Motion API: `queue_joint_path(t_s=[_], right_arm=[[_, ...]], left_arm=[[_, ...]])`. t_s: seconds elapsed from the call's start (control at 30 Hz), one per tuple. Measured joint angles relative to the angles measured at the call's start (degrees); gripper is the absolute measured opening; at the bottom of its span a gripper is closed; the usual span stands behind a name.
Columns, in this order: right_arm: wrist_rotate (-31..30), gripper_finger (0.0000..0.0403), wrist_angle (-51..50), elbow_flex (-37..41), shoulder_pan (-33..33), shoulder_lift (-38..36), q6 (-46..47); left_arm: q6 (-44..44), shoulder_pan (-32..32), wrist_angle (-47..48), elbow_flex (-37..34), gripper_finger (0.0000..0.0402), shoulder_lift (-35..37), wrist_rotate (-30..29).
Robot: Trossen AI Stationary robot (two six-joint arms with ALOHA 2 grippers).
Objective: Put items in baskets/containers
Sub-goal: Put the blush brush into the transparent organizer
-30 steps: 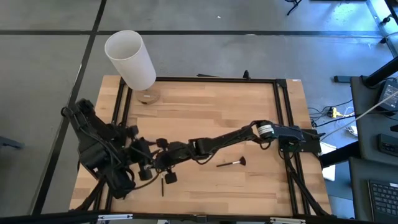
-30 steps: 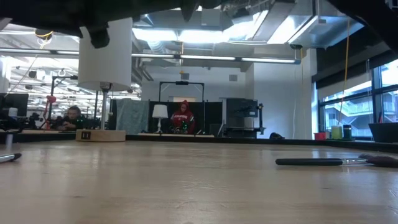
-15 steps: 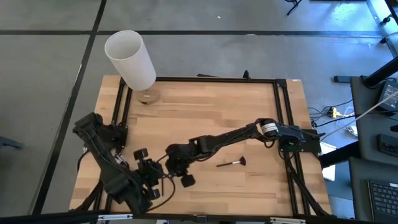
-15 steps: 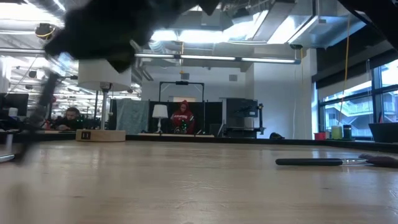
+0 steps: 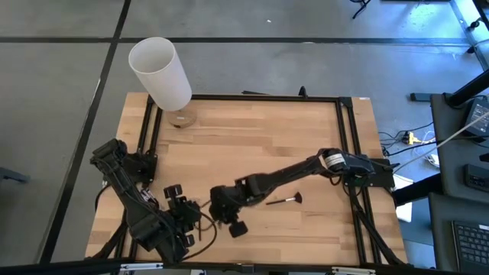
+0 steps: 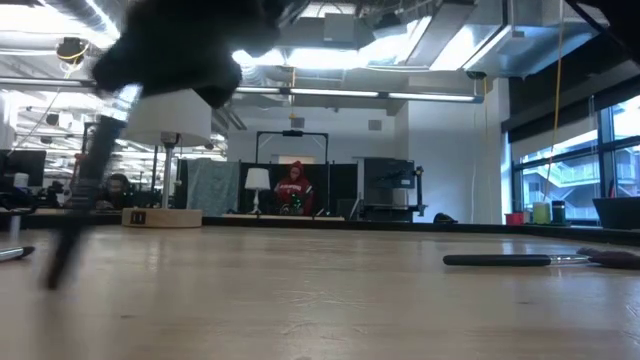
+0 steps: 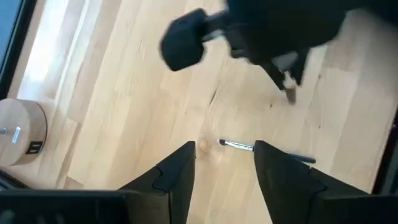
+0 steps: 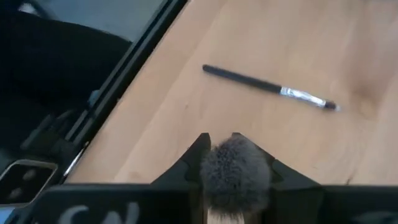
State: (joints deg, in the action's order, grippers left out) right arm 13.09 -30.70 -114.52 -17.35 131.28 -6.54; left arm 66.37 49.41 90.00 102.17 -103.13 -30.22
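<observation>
The high view shows a tall white cylinder (image 5: 160,70) on a round wooden base (image 5: 182,118) at the far left corner of the table (image 5: 260,137); its open mouth shows only a plain white inside. No brush is seen inside any container.

The right gripper (image 5: 227,216) is held over the near middle of the table, its arm stretched across from the right side. In the right wrist view, the fingers (image 8: 200,149) are closed on a fluffy brush (image 8: 236,171), whose grey tuft is clamped between them and points back toward the wrist. In the low view this gripper is only a dark blur at upper left, with a thin dark stick hanging down from it.

A loose brush (image 5: 284,201) lies flat on the table just to the right of the right gripper, under the forearm and apart from the fingers; the low view shows its dark handle, silver ferrule and reddish head.

The left gripper (image 7: 225,145) is held near the table's near left corner, its fingers spread open with nothing between them. A dark-handled brush with a silver ferrule (image 8: 267,88) is seen lying on the wood beyond the right fingers; it is not the loose brush under the forearm.
</observation>
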Motion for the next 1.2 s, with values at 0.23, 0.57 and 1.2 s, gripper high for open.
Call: queue_joint_path(t_s=[0.23, 0.57, 1.2], right_arm=[[-7.92, 0.0053, 7.85, 3.08, -3.37, 0.20, 0.27], [-11.00, 0.0053, 2.08, 3.03, -4.07, -3.27, -0.21], [-26.78, 0.0053, 23.09, 45.82, -4.34, -35.42, 1.62]], left_arm=[[-5.41, -1.54, -4.71, 0.09, 0.0160, 0.00, -2.63], [-11.87, -7.42, -0.17, 0.09, 0.0175, 0.11, -3.41], [-1.61, -1.78, -0.37, -0.32, 0.0196, 12.37, -17.00]])
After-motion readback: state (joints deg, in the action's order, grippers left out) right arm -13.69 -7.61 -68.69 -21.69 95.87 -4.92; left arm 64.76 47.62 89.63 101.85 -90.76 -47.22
